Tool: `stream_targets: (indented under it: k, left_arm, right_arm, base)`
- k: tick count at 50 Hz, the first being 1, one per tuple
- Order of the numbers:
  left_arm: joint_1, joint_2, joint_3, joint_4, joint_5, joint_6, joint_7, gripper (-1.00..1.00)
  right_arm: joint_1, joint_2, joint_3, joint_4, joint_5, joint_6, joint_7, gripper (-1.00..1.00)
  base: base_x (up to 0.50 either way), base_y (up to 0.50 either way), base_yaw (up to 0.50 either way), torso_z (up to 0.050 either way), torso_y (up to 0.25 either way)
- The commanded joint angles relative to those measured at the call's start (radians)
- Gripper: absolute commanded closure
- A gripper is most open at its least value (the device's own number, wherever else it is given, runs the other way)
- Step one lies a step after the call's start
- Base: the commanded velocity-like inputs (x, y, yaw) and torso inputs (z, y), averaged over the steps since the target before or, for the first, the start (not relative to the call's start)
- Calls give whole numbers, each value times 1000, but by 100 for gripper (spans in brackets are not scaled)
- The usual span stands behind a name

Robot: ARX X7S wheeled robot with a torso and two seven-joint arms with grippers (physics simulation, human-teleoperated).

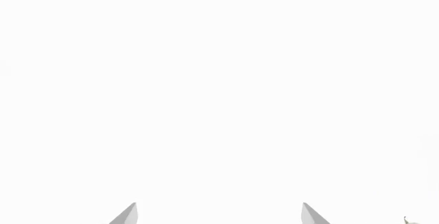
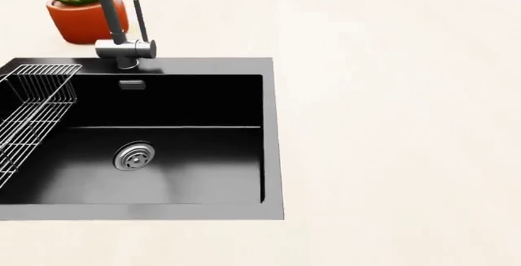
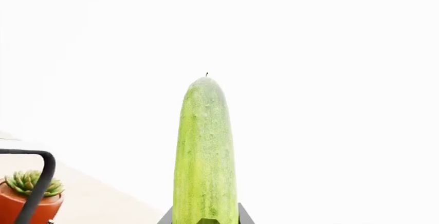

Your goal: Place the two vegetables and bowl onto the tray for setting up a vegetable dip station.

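My right gripper [image 3: 205, 221] is clenched on the cucumber [image 3: 204, 152] — it sticks straight out from between the fingers, blunt tip farthest from the claw. Off to one side of that claw I see the terracotta plant pot [image 3: 28, 206] and a dark faucet [image 3: 38, 183]. My left gripper [image 1: 219, 215] is released — fingertips [image 1: 127, 215] spread apart, nothing between them, only blank white ahead.

I see my left gripper [image 1: 219, 215] as two pale grey pointed fingertips [image 1: 127, 215]; the right's look dark, perhaps black.
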Motion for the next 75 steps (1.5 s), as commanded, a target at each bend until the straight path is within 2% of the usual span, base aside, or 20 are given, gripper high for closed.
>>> stream_targets:
  k: [1, 75]
  left_arm:
    - [4, 1, -2, 3, -1, -1, -2, -100]
    - [0, 2, -16, 2, -4, -15, -4, -100]
  right_arm:
    - [3, 10, -10, -1, 5, -9, 0, 100]
    - [11, 44, -66, 2, 24, -80, -6, 100]
  base:
    - [44, 500, 0, 0, 0]
    - [23, 500, 0, 0, 0]
